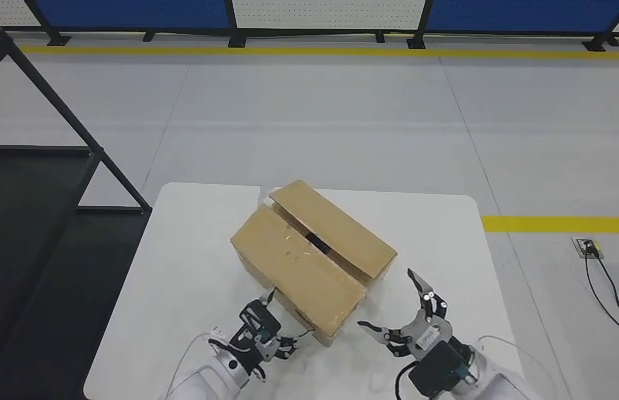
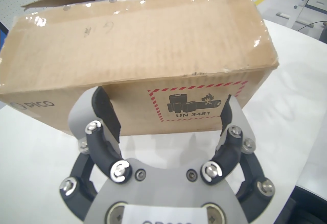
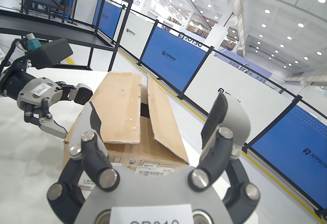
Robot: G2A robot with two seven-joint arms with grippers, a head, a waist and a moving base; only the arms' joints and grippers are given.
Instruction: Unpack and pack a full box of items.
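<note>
Two grippers: the left gripper point(image 2: 164, 107) and the right gripper point(image 3: 155, 107) flank the near corner of the box point(image 1: 314, 258), one on each adjoining wall
Box: cardboard carton lying askew on the middle of the white table point(image 1: 189, 300), resting flat on its base, contents hidden
Top flaps: the near flap point(image 2: 132, 38) lies flat under glossy tape; the far flap point(image 1: 339, 232) sits slightly raised, leaving a dark gap point(image 3: 144, 110) along the centre seam
Left gripper: fingers spread wide, facing the long side wall just below its top edge; whether the pads touch the card cannot be told
Right gripper: fingers spread wide, held just off the short end wall, aimed along the seam and apart from the carton
Reason for placement: the splayed fingers probably leave room to catch a flap edge, while two arms on adjoining walls could steady the carton against sliding
Step in hand: judged to be the very start of unpacking, with the flaps not yet lifted and nothing taken out
Next move calls for: a fingertip under the raised flap at the seam
Risk: the carton may skid on the smooth tabletop if pushed from one side only
</note>
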